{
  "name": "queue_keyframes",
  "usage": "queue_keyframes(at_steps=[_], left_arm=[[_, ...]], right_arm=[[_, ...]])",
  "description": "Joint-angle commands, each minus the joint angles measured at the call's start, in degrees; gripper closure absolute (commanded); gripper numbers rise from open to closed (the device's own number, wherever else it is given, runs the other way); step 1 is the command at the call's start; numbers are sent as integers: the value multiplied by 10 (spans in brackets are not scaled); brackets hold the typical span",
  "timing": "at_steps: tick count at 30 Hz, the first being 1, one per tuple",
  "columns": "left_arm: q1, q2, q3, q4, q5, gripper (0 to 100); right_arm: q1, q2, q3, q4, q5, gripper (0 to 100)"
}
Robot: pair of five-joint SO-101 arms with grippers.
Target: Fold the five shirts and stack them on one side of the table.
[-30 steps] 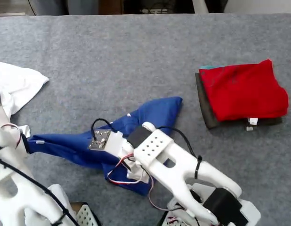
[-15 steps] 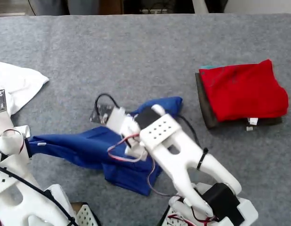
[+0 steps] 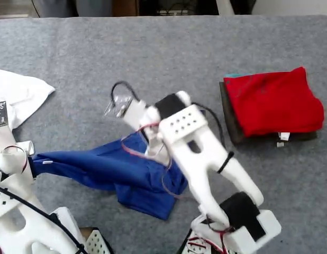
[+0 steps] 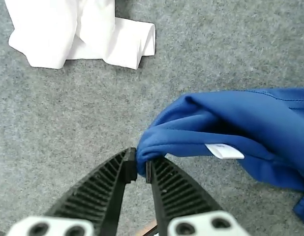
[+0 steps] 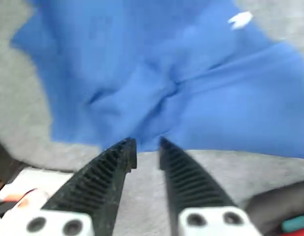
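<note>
1. Blue shirt [image 3: 100, 166] lies strung out low on the grey table [image 3: 153, 53] in the high view, between both arms. Hold it taut and carry the fold toward the middle, since the open room lies up the table. The red shirt [image 3: 272, 103] tops a folded stack well apart at the right, and the white shirt [image 3: 20, 92] sits at the left edge.
2. Left wrist view: your left gripper [image 4: 141, 168] pinches a bunched blue hem. Hold firm and steer wide of the white cloth nearby.
3. Right wrist view: your right gripper [image 5: 147, 147] is slightly open above the blue shirt. Take hold before pulling.

Five shirts: one blue shirt [image 3: 100, 166], one white shirt [image 3: 18, 95], one red shirt [image 3: 272, 103], one dark shirt [image 3: 230, 127], one teal shirt.
</note>
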Motion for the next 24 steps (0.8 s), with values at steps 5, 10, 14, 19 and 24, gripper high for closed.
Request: queue_keyframes(at_steps=[5, 10, 14, 19, 24], left_arm=[[6, -9, -2, -1, -4, 971], [5, -9, -7, -1, -1, 971], [5, -9, -7, -1, -3, 971], [5, -9, -3, -1, -4, 971], [2, -9, -2, -1, -4, 971]], right_arm=[[-49, -116, 189, -91, -40, 796], [-22, -78, 266, -204, -54, 797], [-16, -27, 263, -236, -52, 805], [-14, -7, 218, -234, -57, 991], [-11, -7, 175, -217, -62, 985]])
